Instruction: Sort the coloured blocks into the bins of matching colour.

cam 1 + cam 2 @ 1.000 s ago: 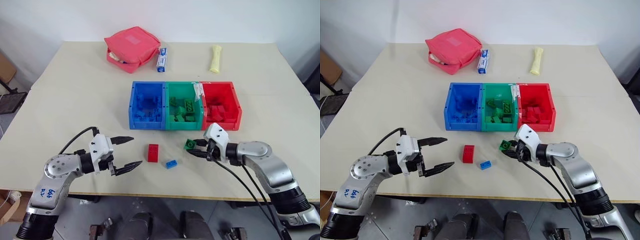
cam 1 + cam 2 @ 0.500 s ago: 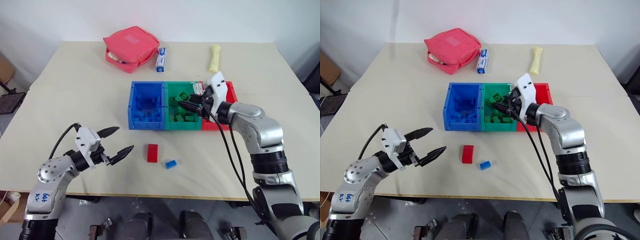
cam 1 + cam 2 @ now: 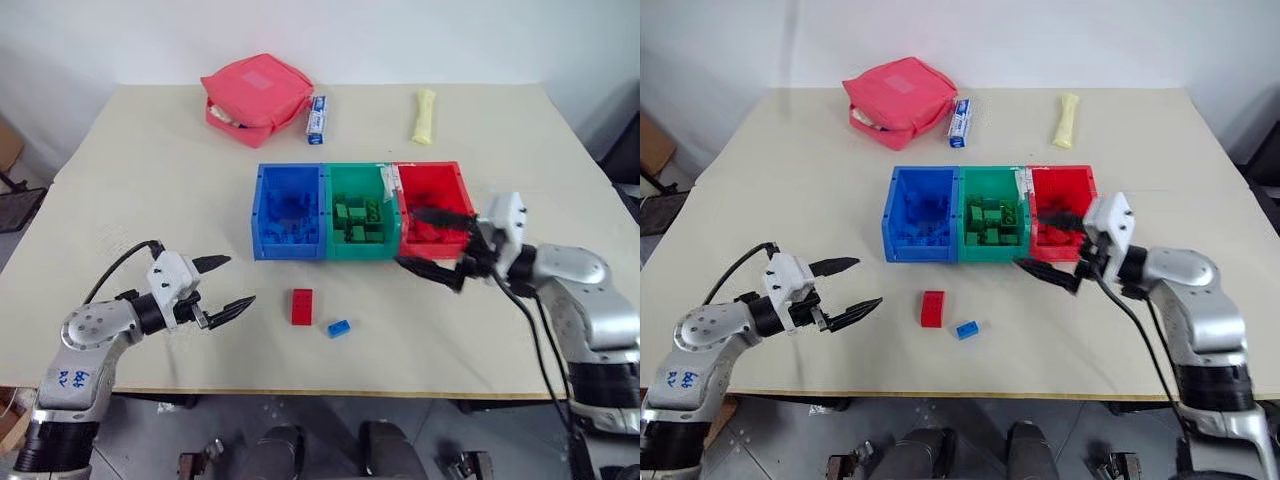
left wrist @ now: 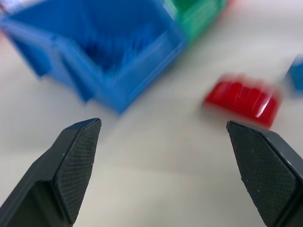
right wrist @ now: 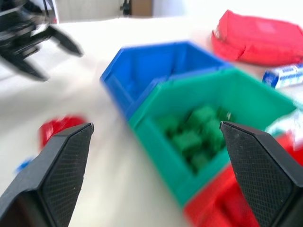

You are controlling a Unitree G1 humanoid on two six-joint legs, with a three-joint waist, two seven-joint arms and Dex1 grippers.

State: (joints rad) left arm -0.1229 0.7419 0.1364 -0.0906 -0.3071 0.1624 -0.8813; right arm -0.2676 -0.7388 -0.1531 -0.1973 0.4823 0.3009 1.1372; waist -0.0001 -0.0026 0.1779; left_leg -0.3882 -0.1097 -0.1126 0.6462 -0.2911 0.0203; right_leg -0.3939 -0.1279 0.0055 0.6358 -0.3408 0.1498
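Three joined bins stand mid-table: blue [image 3: 290, 248], green [image 3: 362, 250] and red [image 3: 430, 168]. Several green blocks [image 3: 358, 215] lie in the green bin. A red block [image 3: 302, 306] and a smaller blue block [image 3: 340, 328] lie on the table in front of the bins. My left gripper [image 3: 232, 283] hovers open and empty to the left of the red block [image 4: 244, 98]. My right gripper [image 3: 408, 238] is open and empty at the front of the red bin, pointing left toward the green bin [image 5: 208, 123].
A red fabric pouch [image 3: 260, 97], a blue-white tube [image 3: 317, 118] and a yellow roll [image 3: 424, 115] lie along the far side of the table. The table's front edge [image 3: 330, 392] runs just below both arms.
My right gripper lifted a green block from the table to the green bin, opened and drew back right, empty. The left gripper shifted slightly left, still open.
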